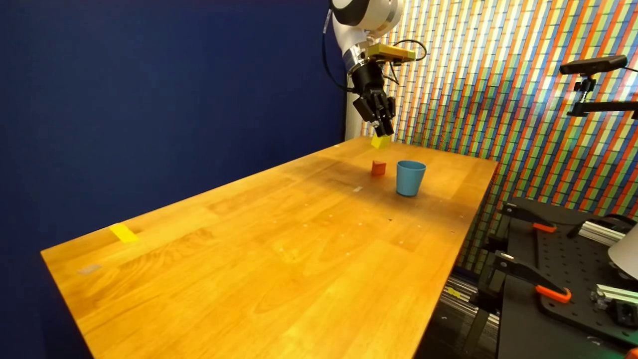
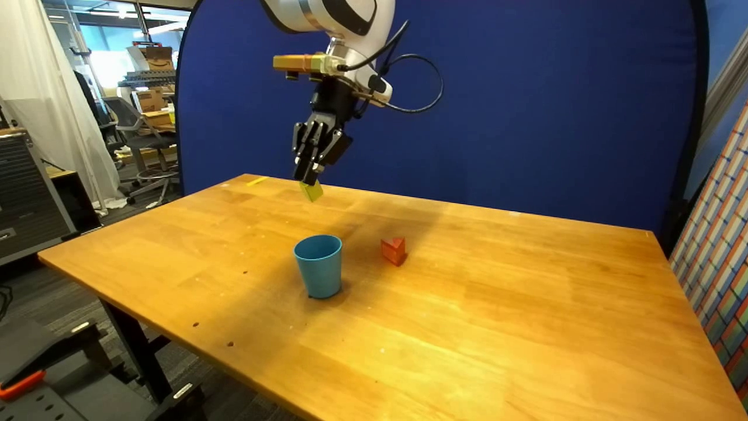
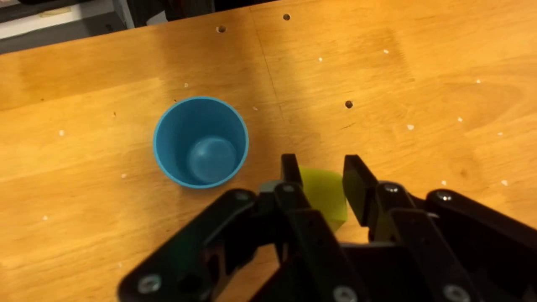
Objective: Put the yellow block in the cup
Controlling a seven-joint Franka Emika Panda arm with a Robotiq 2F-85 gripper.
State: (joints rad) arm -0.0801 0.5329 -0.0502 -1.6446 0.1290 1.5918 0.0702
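Note:
The yellow block (image 1: pixel 380 142) is held in the air above the table by my gripper (image 1: pixel 384 131). It also shows below the fingertips (image 2: pixel 307 174) in an exterior view as a tilted yellow block (image 2: pixel 312 192). In the wrist view the block (image 3: pixel 322 193) sits between the two black fingers (image 3: pixel 319 170), partly hidden by the left finger. The light-blue cup (image 1: pixel 410 180) stands upright on the table, also seen in an exterior view (image 2: pixel 321 273). In the wrist view the cup (image 3: pixel 178 126) lies left of the fingers, its mouth open and its inside empty. The block is apart from the cup.
A small red block (image 1: pixel 378 168) stands on the wooden table (image 1: pixel 239 279) beside the cup; it also shows in an exterior view (image 2: pixel 394 250). A flat yellow strip (image 1: pixel 123 233) marks the table's far corner. A black cart with clamps (image 1: pixel 528 279) stands beside the table.

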